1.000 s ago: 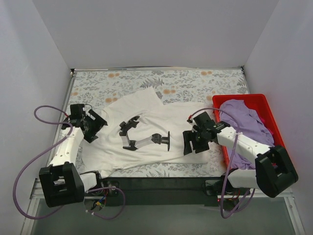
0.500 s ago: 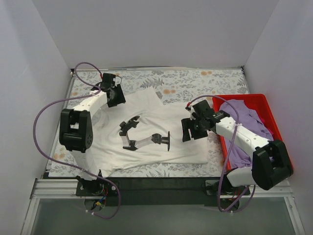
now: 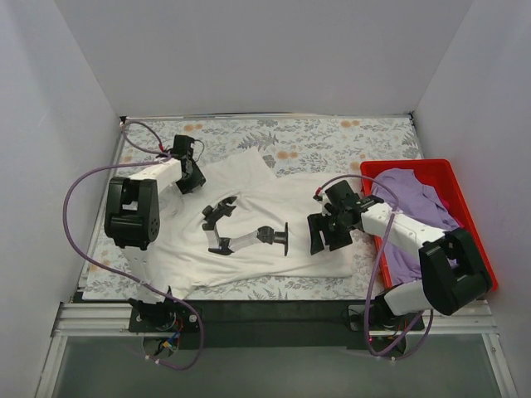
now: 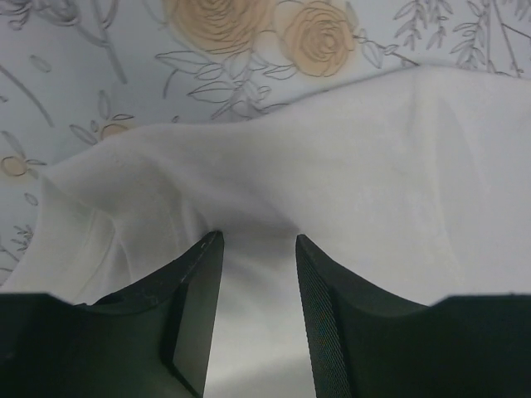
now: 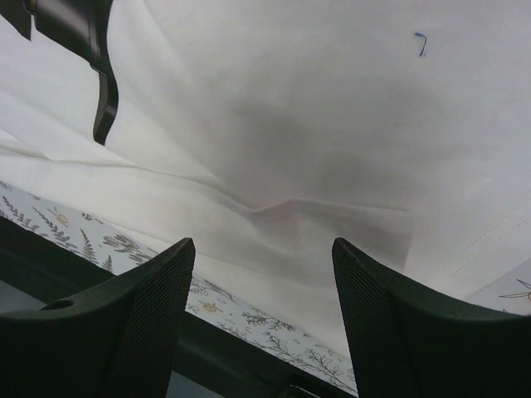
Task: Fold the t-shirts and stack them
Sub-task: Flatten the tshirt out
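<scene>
The white t-shirt (image 3: 282,203) with the black robot-arm graphic (image 3: 241,232) lies spread flat on the middle of the table. My left gripper (image 3: 189,172) is low over the shirt's far left part, at the sleeve. In the left wrist view (image 4: 259,242) its jaws stand apart with white cloth (image 4: 373,166) lying between and under them. My right gripper (image 3: 322,234) is over the shirt's right side, near its front hem. It is wide open and empty in the right wrist view (image 5: 261,247). The lavender t-shirt (image 3: 415,199) lies crumpled in the bin.
The red plastic bin (image 3: 444,170) stands at the right edge of the table. The floral tablecloth (image 3: 332,137) covers the table and shows around the shirt. The table's dark front edge (image 5: 124,332) shows at the lower left of the right wrist view.
My left arm swung from the near left side up to the shirt's far left sleeve, then settled slightly lower. My right gripper shifted a little over the shirt's right side.
</scene>
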`<state>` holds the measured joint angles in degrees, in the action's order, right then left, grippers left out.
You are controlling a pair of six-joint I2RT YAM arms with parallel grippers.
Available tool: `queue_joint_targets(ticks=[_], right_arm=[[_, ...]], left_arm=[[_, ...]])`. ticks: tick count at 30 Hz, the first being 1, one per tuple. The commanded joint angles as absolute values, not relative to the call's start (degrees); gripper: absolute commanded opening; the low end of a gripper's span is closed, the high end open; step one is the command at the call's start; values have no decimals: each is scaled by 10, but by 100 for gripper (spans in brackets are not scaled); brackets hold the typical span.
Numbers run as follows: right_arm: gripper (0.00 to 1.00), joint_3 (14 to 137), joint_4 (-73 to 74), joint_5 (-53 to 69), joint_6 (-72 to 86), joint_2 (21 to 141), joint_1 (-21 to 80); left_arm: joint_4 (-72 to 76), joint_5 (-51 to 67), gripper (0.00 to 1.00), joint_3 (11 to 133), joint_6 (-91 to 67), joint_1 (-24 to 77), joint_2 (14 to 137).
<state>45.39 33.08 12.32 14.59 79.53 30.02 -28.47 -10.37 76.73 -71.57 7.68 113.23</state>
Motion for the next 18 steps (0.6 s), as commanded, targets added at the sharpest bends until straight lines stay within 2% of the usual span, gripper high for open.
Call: queue_joint_targets(ticks=[1, 9, 15, 18], right_arm=[[63, 439, 314, 130, 141, 804, 300], [63, 401, 319, 133, 153, 819, 299], [63, 399, 354, 147, 145, 813, 299], [63, 420, 368, 135, 135, 808, 299]], left_arm=[[-328, -132, 39, 698, -773, 43, 1110], [-335, -106, 40, 562, -806, -43, 1011], [-350, -116, 41, 539, -783, -72, 922], [-345, -108, 46, 555, -763, -72, 906]])
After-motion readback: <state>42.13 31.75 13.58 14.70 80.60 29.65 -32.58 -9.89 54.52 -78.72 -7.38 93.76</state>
